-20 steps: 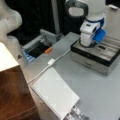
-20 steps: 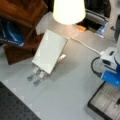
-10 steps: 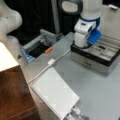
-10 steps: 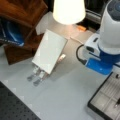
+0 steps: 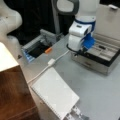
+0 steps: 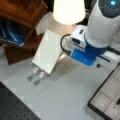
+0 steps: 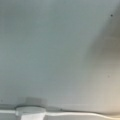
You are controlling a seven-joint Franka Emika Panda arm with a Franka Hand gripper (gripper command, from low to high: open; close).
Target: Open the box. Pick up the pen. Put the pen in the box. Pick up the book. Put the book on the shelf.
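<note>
The box (image 5: 100, 58) stands open at a front view's right, its pale grey lid (image 5: 110, 21) raised. The pen (image 5: 101, 47) lies in the pale tray, and its tip also shows in a front view (image 6: 117, 102). The gripper (image 5: 78, 50) hangs over the table just left of the box, between it and the book. Its fingers are hidden under the white and blue hand (image 6: 82, 47). The white book (image 5: 55, 92) lies flat in both front views (image 6: 48, 51), beside the dark wood shelf (image 5: 12, 92). The wrist view shows no fingers, only grey table and a white cable with its plug.
A white cable (image 5: 50, 62) with a plug (image 7: 30, 111) runs across the table under the gripper. A grey trough with a blue edge (image 5: 37, 47) and an orange item (image 5: 48, 50) sits behind. Perforated metal rails (image 6: 36, 75) stick out from under the book.
The arm has moved off the open box, leftward over the table toward the book. The pen stays in the tray. The book has not moved.
</note>
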